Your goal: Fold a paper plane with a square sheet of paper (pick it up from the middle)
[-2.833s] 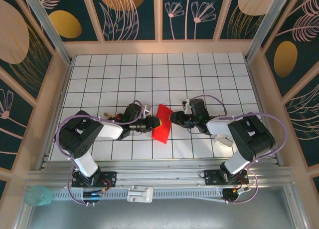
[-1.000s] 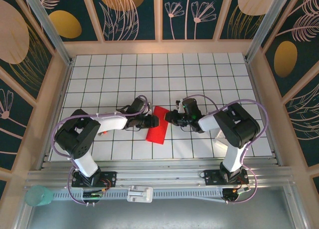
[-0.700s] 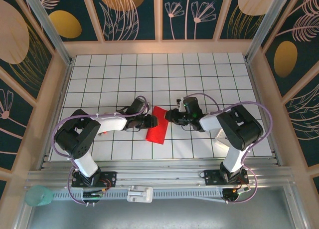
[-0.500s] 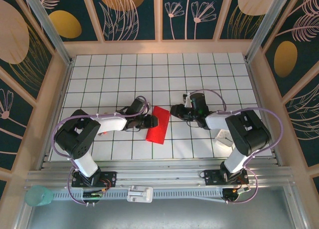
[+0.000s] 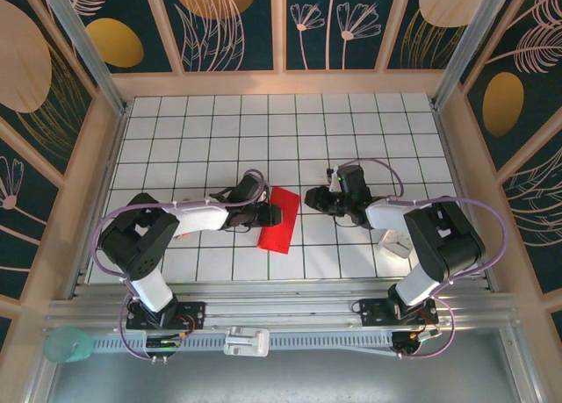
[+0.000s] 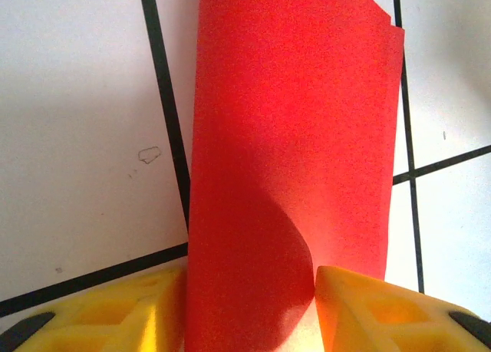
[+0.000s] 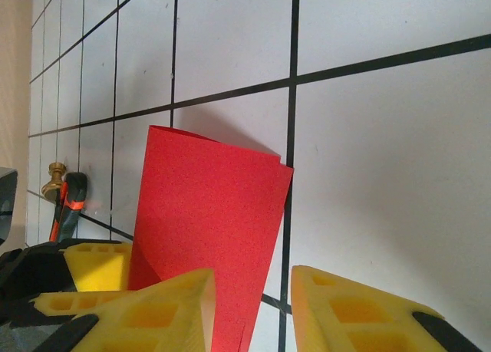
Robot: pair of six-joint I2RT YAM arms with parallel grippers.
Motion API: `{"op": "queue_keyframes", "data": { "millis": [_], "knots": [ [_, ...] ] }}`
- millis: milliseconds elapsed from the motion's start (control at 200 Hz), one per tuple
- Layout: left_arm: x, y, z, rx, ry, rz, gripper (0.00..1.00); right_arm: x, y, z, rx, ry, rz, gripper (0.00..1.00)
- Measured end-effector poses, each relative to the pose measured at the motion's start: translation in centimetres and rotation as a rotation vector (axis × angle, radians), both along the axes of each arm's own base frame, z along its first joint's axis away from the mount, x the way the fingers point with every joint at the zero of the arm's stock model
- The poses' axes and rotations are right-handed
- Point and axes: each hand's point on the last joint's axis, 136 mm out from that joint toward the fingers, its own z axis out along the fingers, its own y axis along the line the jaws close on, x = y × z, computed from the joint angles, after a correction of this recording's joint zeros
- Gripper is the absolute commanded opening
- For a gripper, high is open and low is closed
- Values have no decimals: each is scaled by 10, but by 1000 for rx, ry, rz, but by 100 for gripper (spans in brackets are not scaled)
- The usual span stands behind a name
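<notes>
The square sheet of paper lies on the grid table as a bright red strip folded in half, tilted slightly, with its long sides running away from the arms. My left gripper rests at the strip's left edge. In the left wrist view its yellow fingers stand apart, with a bowed part of the paper between them, so the left gripper is open. My right gripper sits just right of the paper's far corner, not touching it. The right gripper is open, with the paper ahead of it.
The white grid table is walled by wooden frames on three sides. A teal cup stands off the table on the near rail at the left. Both arms lie low across the near half of the table.
The right gripper has left the paper's right edge and drawn back to the right. The left gripper stays at the left edge. The folded paper has hardly shifted.
</notes>
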Motion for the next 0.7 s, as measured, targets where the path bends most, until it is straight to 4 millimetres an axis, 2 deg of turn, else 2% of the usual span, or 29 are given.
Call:
{"op": "queue_keyframes", "data": {
  "millis": [305,701],
  "knots": [
    [-1,-1,-2,40,-10,-31,52,-4,-5,-2,-17,12,-15,30],
    [-1,-2,-2,52,-10,-37,53,-6,-3,-2,-10,22,-17,26]
  ]
}}
